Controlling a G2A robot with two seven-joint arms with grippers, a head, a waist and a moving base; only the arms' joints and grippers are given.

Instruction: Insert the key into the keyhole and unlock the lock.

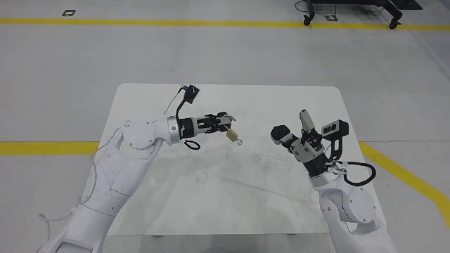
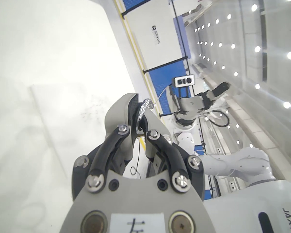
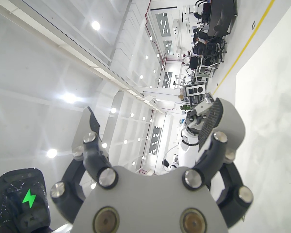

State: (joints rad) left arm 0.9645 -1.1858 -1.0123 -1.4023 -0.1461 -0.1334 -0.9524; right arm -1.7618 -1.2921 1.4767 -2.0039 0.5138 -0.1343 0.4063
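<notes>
The left claw (image 1: 222, 121) is clamped on the shackle (image 2: 145, 104) of a brass padlock (image 1: 230, 135), held above the middle of the counter (image 1: 140, 98). The padlock's long axis runs from that claw toward the counter's right edge. Its free end faces the right claw (image 1: 293, 128), which hangs spread and empty, well apart from the lock. A small pale ring (image 1: 240, 140) at the free end may be the key; too small to tell. A white label (image 2: 137, 223) with a dark character sits on the left claw's base; a green lightning symbol (image 3: 29, 196) glows by the right wrist
</notes>
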